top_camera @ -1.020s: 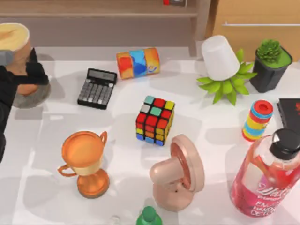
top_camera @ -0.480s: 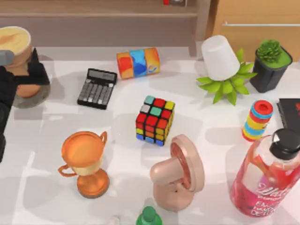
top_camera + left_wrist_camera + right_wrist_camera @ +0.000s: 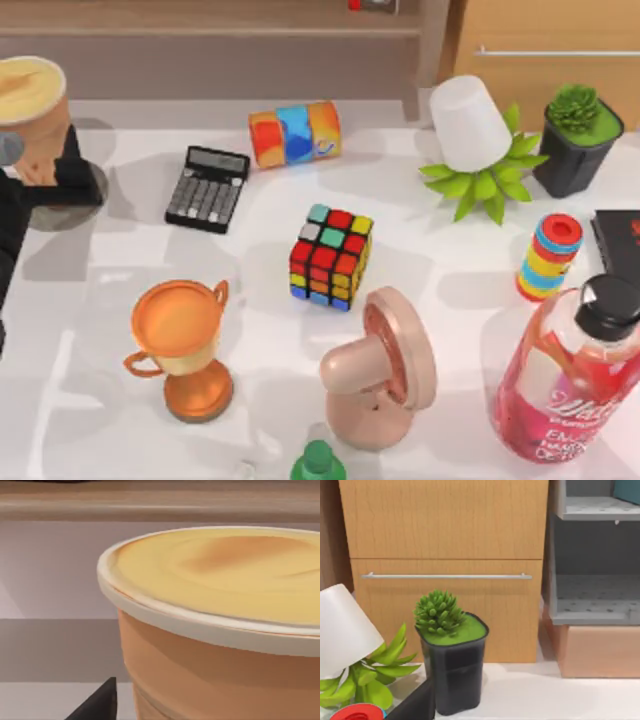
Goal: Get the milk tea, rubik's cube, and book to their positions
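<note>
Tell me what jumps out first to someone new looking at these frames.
Probably the milk tea at the table's far left edge, close by the left gripper and standing on the grey coaster; its creamy top looms large in the left wrist view. Next, the rubik's cube sits mid-table amid clutter: an orange trophy to its left, a pink fan in front, and a big pink bottle at the near right.

white table (image 3: 450,260), rubik's cube (image 3: 331,256), calculator (image 3: 207,188)
</note>
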Controlling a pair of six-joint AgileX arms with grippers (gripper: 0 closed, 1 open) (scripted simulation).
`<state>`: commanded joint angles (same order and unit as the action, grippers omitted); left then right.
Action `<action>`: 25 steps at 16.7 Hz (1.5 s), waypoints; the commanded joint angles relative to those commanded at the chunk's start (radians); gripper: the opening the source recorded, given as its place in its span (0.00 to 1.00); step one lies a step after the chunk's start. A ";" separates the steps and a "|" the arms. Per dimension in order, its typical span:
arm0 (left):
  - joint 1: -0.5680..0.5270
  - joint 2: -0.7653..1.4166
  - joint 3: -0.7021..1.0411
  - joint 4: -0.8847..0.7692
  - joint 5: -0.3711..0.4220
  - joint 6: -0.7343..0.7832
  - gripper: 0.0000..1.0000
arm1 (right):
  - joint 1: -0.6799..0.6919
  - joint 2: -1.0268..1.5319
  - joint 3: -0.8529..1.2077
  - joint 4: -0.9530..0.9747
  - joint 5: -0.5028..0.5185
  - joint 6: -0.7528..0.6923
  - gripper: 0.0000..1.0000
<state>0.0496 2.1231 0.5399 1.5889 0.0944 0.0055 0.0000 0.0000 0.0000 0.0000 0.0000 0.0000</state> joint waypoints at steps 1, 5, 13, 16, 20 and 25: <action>0.000 0.000 0.000 0.000 0.000 0.000 1.00 | 0.000 0.000 0.000 0.000 0.000 0.000 1.00; -0.003 -0.036 -0.007 -0.033 -0.001 0.000 1.00 | 0.000 0.000 0.000 0.000 0.000 0.000 1.00; 0.002 -0.294 -0.075 -0.223 0.002 0.002 1.00 | 0.000 0.000 0.000 0.000 0.000 0.000 1.00; 0.002 -0.298 -0.076 -0.226 0.002 0.002 1.00 | 0.000 0.000 0.000 0.000 0.000 0.000 1.00; -0.006 -0.307 -0.043 -0.252 0.000 0.009 1.00 | 0.000 0.000 0.000 0.000 0.000 0.000 1.00; -0.079 -0.321 0.199 -0.510 0.002 0.039 1.00 | 0.000 0.000 0.000 0.000 0.000 0.000 1.00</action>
<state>-0.0295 1.8023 0.7385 1.0792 0.0967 0.0450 0.0000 0.0000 0.0000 0.0000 0.0000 0.0000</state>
